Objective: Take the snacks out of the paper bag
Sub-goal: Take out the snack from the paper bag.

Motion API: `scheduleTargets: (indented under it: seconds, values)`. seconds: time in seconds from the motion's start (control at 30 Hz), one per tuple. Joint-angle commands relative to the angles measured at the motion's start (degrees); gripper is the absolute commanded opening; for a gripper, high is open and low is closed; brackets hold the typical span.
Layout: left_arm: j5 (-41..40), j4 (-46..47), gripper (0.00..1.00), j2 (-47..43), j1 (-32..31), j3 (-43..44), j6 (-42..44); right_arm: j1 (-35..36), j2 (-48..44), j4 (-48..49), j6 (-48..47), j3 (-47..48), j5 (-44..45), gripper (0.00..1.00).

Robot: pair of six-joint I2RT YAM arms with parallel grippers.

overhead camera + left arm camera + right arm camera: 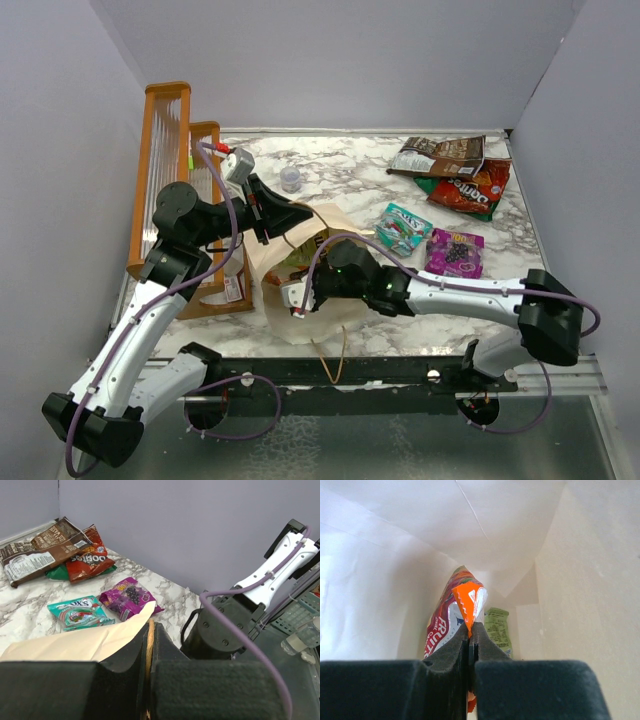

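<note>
The cream paper bag lies open in the middle of the table, its mouth toward the right arm. My left gripper is shut on the bag's tan loop handle, at the upper edge of the bag. My right gripper is inside the bag, shut on the corner of an orange-red fruit snack packet. A green packet lies behind it, deeper in the bag. Out on the table lie a teal-pink packet, a purple pouch, a red chip bag and a brown chip bag.
An orange-framed wooden rack stands along the left side, close behind my left arm. A small clear cup sits at the back. The bag's other handle hangs over the near table edge. A green bag shows under the red one.
</note>
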Motion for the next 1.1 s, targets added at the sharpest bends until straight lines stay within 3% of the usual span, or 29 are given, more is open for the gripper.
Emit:
scheduleTargets:
  seconds: [0.0, 0.53, 0.77, 0.93, 1.07]
  values:
    - [-2.2, 0.3, 0.0, -1.2, 0.0, 1.5, 0.9, -0.1, -7.2, -1.4, 4.6, -1.9, -3.4, 0.01]
    - [-10.1, -3.4, 0.0, -1.7, 0.0, 1.1, 1.7, -0.1, -37.4, -11.6, 12.2, 0.5, -9.0, 0.01]
    - [-10.7, -5.1, 0.0, -1.2, 0.0, 1.9, 3.1, -0.1, -47.3, -16.1, 11.9, 5.0, -4.1, 0.01]
    - [-11.2, -5.3, 0.0, -1.1, 0.0, 2.0, 4.0, -0.1, -52.3, -8.9, 14.1, 4.7, 4.7, 0.01]
    - [-9.2, -5.3, 0.0, -0.7, 0.0, 2.7, 3.4, -0.1, -50.7, -4.5, 20.4, 5.8, 25.1, 0.01]
